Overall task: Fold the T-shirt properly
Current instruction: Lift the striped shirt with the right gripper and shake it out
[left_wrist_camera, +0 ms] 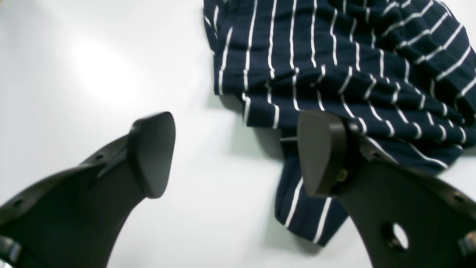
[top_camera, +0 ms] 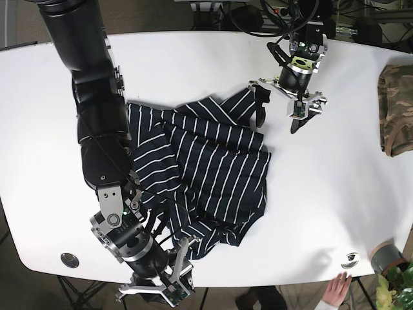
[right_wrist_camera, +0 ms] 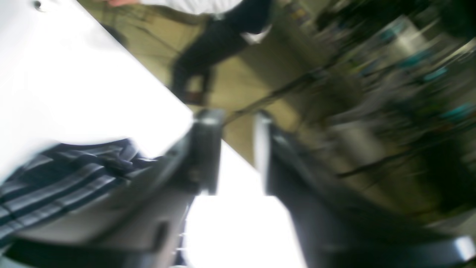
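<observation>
The T-shirt [top_camera: 213, 161] is navy with thin white stripes and lies crumpled in the middle of the white table [top_camera: 335, 194]. In the left wrist view the shirt [left_wrist_camera: 334, 56] fills the upper right. My left gripper [left_wrist_camera: 238, 154] is open and empty, with one fingertip [left_wrist_camera: 319, 152] over a shirt corner and the other over bare table. In the base view the left gripper [top_camera: 277, 119] hovers at the shirt's far right corner. My right gripper [top_camera: 182, 270] is only slightly open at the table's near edge beside the shirt's hem. The right wrist view is blurred: the right gripper [right_wrist_camera: 236, 152] is empty, with striped cloth [right_wrist_camera: 55, 175] to its left.
A folded camouflage cloth [top_camera: 395, 110] lies at the table's right edge. A person's hand [top_camera: 335, 287] and a potted plant [top_camera: 390, 271] are below the front right corner. A person [right_wrist_camera: 208, 37] stands beyond the table edge. Round fittings [top_camera: 70, 259] sit in the tabletop.
</observation>
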Available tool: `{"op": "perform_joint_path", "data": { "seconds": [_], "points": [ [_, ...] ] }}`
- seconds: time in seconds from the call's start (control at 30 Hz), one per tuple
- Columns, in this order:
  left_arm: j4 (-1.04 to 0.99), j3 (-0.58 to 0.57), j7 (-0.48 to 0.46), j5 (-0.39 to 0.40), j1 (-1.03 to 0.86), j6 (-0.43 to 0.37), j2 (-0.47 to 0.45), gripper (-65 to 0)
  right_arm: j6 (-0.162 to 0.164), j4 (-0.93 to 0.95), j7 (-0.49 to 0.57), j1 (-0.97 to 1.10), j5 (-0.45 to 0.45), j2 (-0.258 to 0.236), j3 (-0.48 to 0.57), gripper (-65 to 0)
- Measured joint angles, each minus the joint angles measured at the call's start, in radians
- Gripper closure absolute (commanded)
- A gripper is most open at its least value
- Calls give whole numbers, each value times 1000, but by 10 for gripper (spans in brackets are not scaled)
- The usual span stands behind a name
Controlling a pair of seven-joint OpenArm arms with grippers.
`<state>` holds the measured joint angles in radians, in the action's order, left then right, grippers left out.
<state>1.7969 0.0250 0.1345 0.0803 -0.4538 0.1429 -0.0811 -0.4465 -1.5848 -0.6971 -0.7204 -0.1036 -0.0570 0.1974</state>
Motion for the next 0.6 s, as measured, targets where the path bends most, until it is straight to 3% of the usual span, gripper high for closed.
{"op": "perform_joint_path", "data": {
  "seconds": [0.1, 0.2, 0.47, 0.6],
  "points": [
    [-13, 0, 0, -1, 3, -2, -3, -485, 10, 89, 59, 39, -13, 39, -89, -499],
    [-34, -1, -3, -1, 2, 0, -2, -485, 5, 187, 84, 73, -4, 43, -156, -593],
    [-60, -1, 0, 0, 3, -1, -2, -485, 16, 482, 211, 102, -16, 43, -221, -526],
    [-60, -2, 0, -2, 2, -1, -3, -485, 9, 642, 280, 101, -14, 49, -247, -531]
  ]
}}
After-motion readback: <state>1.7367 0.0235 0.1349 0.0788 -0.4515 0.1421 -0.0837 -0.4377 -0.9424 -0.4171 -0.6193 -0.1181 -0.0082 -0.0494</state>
